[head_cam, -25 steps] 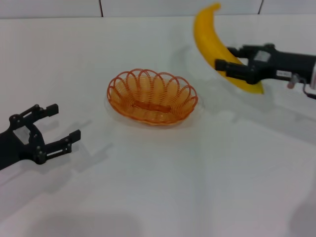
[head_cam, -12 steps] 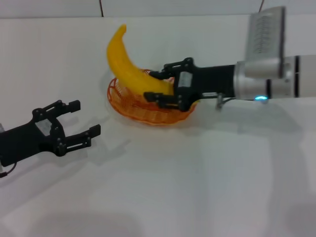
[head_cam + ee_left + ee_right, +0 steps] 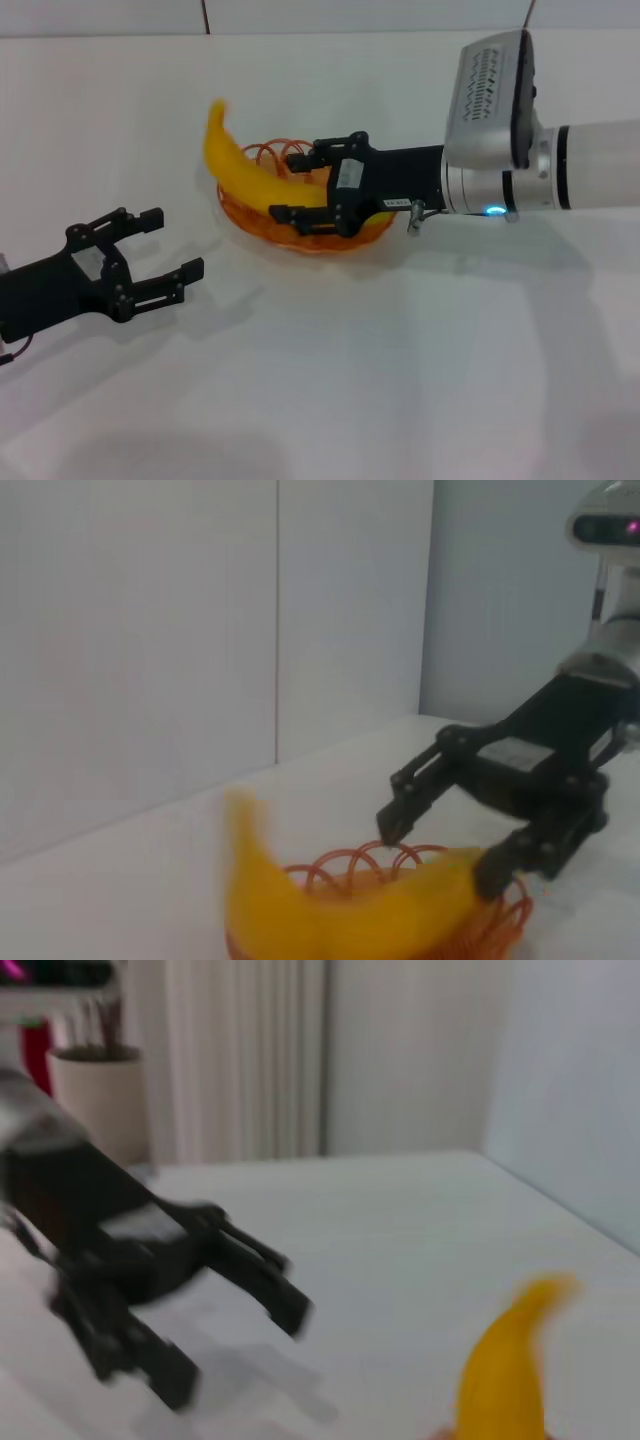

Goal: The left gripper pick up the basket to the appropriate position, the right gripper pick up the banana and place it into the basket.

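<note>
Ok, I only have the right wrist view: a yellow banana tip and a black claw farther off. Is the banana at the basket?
Observer: Yes. The head view shows the banana lying across the basket, with the right gripper around it.
Operator: And that other claw?
Observer: That is the left gripper, open, to the robot's left of the basket and apart from it.
Operator: Is the basket lifted?
Observer: No, it rests on the white table.

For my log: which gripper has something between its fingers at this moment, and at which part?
The right gripper is letting go of the banana near its lower end, over the basket. The left gripper is open and holds nothing.
</note>
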